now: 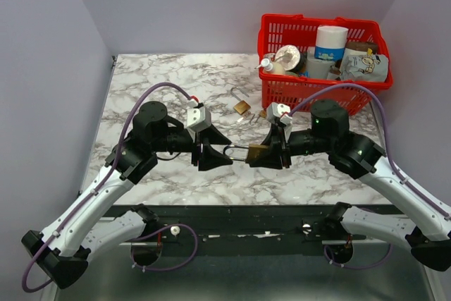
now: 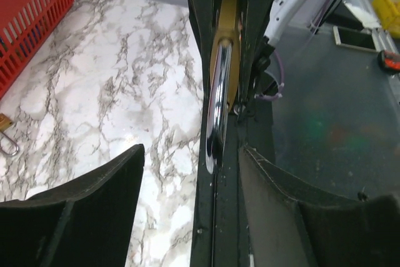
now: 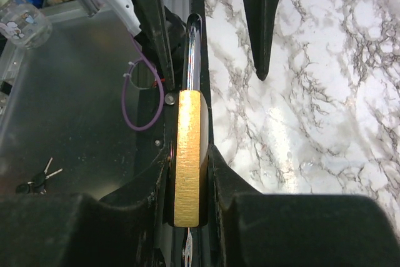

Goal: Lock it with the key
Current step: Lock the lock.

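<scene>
- Currently the padlock (image 3: 187,154) is in the air over the middle of the desk (image 1: 141,103), near its near edge, held between the two arms.
- Right claw (image 1: 264,153): clamped on the brass body, one finger flat on each face. The body stands edge-on in the right wrist view.
- The chrome shackle (image 3: 192,54) points left, away from the right claw and toward the left arm.
- Left claw (image 2: 192,151): jaws spread wide and gripping nothing. The end of the shackle sits in the gap, closer to one finger than the other. Cannot tell whether it touches.
- Cannot tell whether the shackle is latched.
- A second padlock (image 1: 242,107) lies on the desk just beyond the claws, with its shackle swung out.
- What looks like a small bunch of keys (image 3: 37,179) lies on the grey surface off the near edge of the desk.
- A red basket (image 1: 282,93) full of bottles and packets sits at the far right.
</scene>
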